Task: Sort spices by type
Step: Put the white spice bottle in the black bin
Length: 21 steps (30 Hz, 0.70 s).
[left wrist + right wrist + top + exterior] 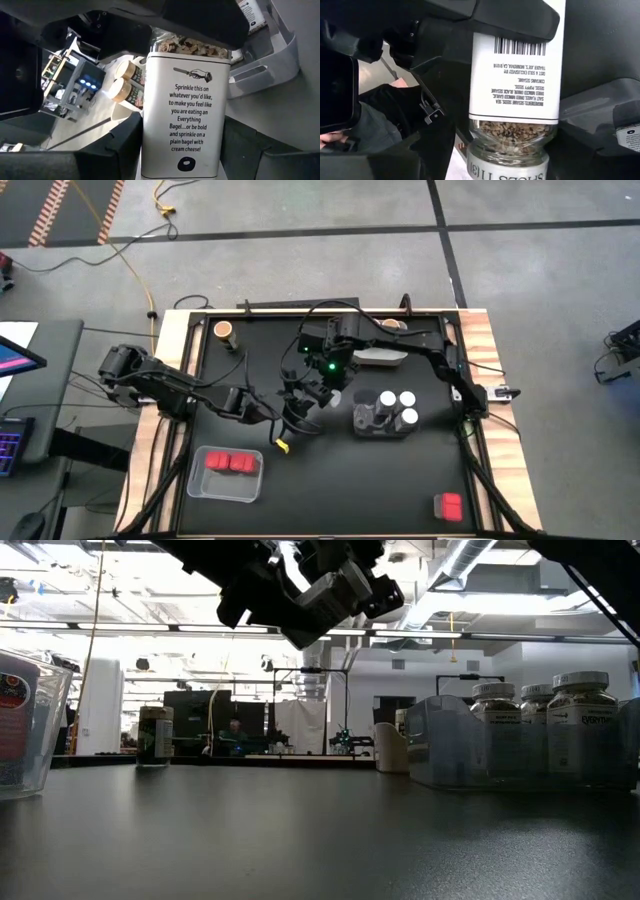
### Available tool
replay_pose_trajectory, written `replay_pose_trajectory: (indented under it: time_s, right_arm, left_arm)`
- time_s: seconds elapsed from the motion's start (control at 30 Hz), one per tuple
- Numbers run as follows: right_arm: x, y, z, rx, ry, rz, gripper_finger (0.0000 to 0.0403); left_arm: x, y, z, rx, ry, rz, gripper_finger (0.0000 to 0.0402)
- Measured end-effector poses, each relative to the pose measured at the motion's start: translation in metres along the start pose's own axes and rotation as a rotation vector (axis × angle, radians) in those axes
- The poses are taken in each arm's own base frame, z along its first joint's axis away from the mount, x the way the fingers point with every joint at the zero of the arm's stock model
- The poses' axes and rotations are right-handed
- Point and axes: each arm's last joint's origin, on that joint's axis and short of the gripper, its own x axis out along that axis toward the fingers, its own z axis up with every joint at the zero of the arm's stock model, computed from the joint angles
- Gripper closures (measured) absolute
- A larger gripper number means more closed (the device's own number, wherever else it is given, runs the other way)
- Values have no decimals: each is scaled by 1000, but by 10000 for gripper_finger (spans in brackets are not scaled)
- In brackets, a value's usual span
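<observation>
The left gripper [297, 423] gripped a white-labelled spice jar [186, 107] above the table's centre, taking it over from the right gripper. The right gripper [322, 392] bracketed the jar's other end, jaws apparently loose, releasing it to the left gripper

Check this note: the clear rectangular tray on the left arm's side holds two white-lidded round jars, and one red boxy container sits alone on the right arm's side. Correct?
One error: the clear rectangular tray holds two red boxy containers, not white-lidded jars, as the high view shows. The lone red boxy container is as stated.
</observation>
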Motion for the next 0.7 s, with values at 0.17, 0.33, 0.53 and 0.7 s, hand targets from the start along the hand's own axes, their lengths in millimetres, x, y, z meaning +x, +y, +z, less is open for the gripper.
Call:
replay_pose_trajectory:
  time_s: [0.17,0.33,0.53,0.7]
  right_arm:
    - [-10,-6,1,20,-16,4,86]
    - [-46,-9,-14,6,-116,-17,86]
    - [-103,-5,-63,-34,-424,-280,85]
    - [-121,14,-110,-78,-681,-479,85]
  left_arm:
    - [0,0,0,-51,4,-3,191]
    - [0,-3,-3,-146,15,-45,191]
    - [3,-2,-4,-316,-10,-127,191]
    - [10,3,-7,-474,-92,-200,191]
